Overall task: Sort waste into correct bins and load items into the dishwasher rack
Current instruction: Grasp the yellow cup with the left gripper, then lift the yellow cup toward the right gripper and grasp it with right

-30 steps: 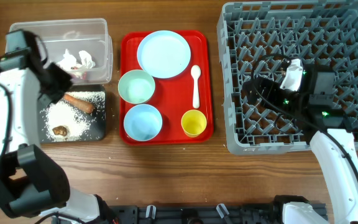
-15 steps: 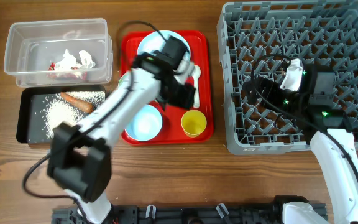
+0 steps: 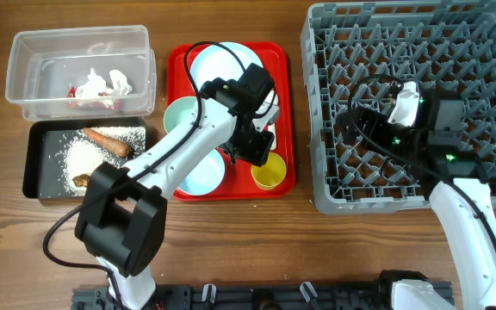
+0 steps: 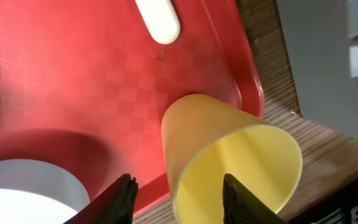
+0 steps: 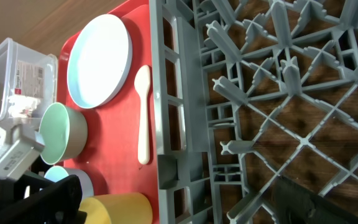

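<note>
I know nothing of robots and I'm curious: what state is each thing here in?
Yellow cup, upright, empty, on the red tray.
Left hand, open, fingers either side of the cup's rim.
Rack, no dishes inside.
Right hand, open, above the rack.
Clear tub, lidless, tissue and wrapper inside.
Black bin, carrot and grains inside.

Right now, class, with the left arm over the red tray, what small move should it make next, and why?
Probably close the left fingers on the yellow cup. The wrist view shows one finger outside the cup's near wall and the other at its mouth, with a gap, so nothing is pinched yet. The cup stands on the red tray and belongs in the rack.
</note>
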### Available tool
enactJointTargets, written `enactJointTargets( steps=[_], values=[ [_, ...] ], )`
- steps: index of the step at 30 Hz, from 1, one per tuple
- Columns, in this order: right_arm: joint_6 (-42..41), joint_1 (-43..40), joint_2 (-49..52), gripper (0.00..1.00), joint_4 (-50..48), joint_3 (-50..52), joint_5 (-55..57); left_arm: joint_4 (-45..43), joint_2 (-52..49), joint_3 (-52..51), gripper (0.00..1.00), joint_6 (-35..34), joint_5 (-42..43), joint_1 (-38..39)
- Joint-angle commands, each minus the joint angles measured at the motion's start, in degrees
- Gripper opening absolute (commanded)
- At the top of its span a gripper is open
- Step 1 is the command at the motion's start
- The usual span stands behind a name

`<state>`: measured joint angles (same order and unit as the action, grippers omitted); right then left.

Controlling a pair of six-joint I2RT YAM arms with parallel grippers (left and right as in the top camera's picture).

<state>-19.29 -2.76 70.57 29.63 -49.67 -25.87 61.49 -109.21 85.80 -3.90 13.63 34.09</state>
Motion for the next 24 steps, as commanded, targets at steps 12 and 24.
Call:
enactJointTargets(
  steps=[12, 24],
  values=[
    [-0.37, 0.28, 0.48, 1.00, 0.02, -0.90, 0.55, -1.70, -4.07, 0.24, 0.13, -4.31, 0.92, 0.74],
    [-4.31, 0.28, 0.48, 1.00, -5.55, -0.90, -7.93, -3.48, -0.35, 0.39, 0.04, -4.90, 24.30, -10.62]
  ],
)
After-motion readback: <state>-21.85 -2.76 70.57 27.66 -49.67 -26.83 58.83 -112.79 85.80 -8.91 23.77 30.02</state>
